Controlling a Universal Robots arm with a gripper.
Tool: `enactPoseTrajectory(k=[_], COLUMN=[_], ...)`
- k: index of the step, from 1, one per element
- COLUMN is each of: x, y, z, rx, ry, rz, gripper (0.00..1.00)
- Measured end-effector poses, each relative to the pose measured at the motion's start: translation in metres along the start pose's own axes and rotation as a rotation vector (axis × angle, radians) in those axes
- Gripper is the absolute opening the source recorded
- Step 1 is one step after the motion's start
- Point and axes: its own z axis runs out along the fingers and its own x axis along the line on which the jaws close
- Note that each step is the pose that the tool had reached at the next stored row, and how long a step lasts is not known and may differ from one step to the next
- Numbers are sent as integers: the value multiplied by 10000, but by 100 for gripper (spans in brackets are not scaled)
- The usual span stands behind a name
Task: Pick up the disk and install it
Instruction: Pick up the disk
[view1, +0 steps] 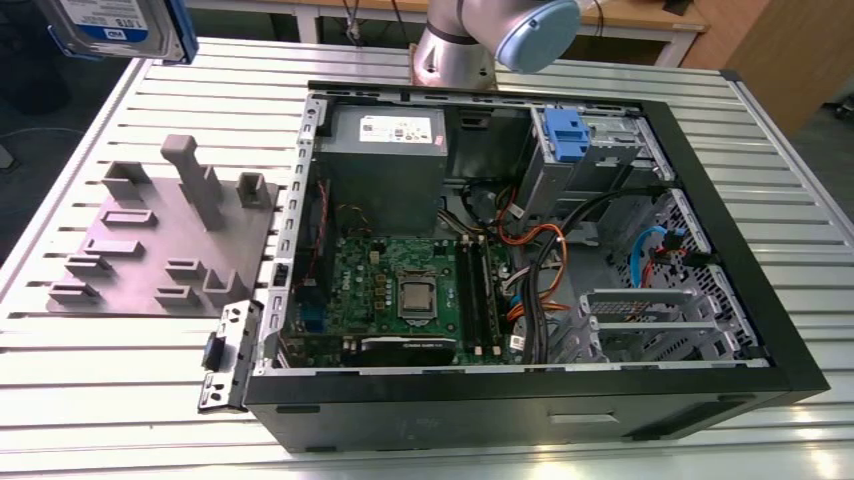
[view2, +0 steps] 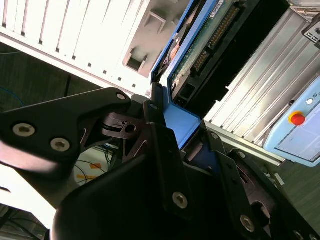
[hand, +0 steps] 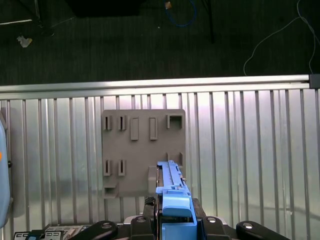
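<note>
The disk (view1: 114, 28) gets chopped off by the top edge in the exterior view, same as the arm (view1: 487, 40). In the second wrist view the black linkage of the gripper (view2: 180, 125) hides the disk's near end. In the first wrist view it's edge-on, its lower part in plain view between the gripper's fingers.

Little legible print anywhere. On the disk (view1: 120, 24), a white-and-blue label (view1: 107, 30) reading 1.0TB, the finer lettering too small to make out. On the power-supply box (view1: 387, 185), a white sticker (view1: 398, 127), unreadable.
</note>
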Motion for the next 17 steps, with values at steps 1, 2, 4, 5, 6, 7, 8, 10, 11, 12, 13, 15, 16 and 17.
enactPoseTrajectory(k=[1, 2, 4, 5, 6, 7, 8, 10, 11, 12, 13, 15, 16, 17], x=[0, -1, -1, -1, -1, -2, -2, -2, -2, -2, -2, -3, -3, -3], y=[-4, -8, -13, -16, -18, -27, -34, -36, -38, -39, -43, -48, -49, -51], z=[0, 0, 0, 0, 0, 0, 0, 0, 0, 0, 0, 0, 0, 0], rx=[1, 0, 0, 0, 0, 1, 1, 0, 0, 1, 1, 1, 1, 1], ry=[0, 0, 0, 0, 0, -1, 0, 0, 0, 0, 0, 0, -1, -1], rz=[0, 1, 0, 0, 0, 1, 0, 1, 0, 0, 0, 0, 0, 0], gripper=[36, 36, 36, 36, 36, 36, 36, 36, 36, 36, 36, 36, 36, 36])
